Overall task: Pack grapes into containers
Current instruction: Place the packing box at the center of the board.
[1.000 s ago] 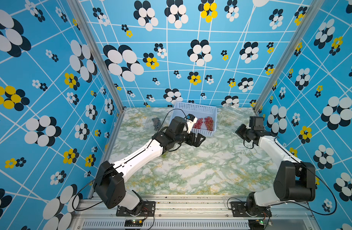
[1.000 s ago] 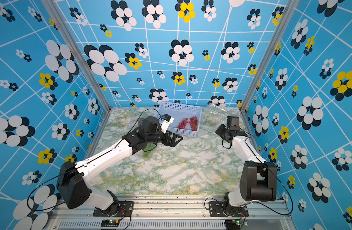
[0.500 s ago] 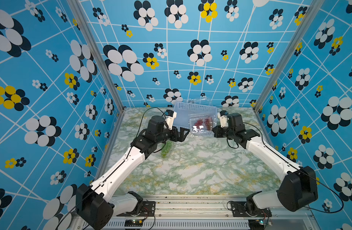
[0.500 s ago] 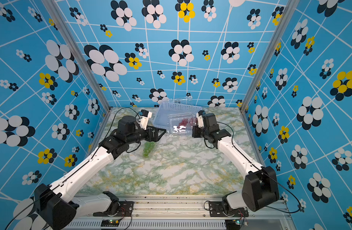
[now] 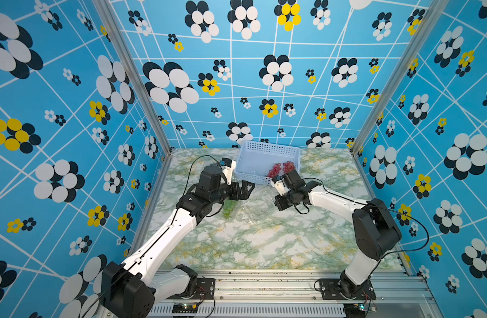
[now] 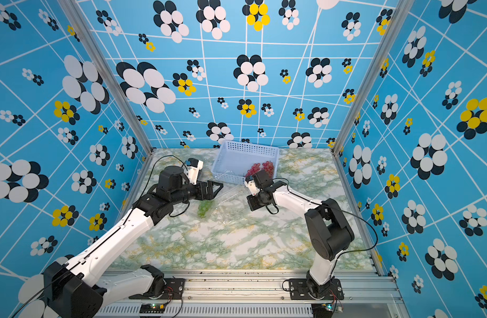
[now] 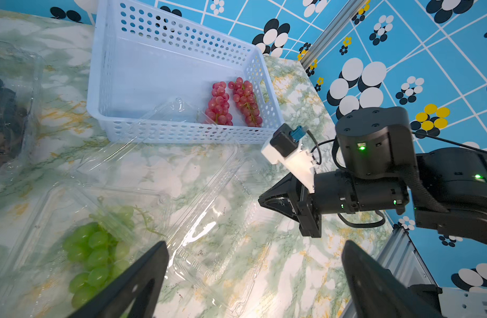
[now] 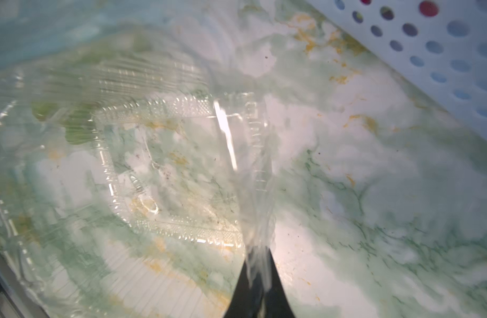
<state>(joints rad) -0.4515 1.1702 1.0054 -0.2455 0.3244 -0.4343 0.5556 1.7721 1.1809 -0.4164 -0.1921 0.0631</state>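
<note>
Right gripper (image 8: 258,257) pinches container (image 8: 168,176) rim (top views hide it).

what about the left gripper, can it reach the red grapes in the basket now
Probably yes: the left gripper is open and empty beside the basket, and the red grapes lie uncovered inside. The right arm's wrist hangs close by and might crowd it.
</note>
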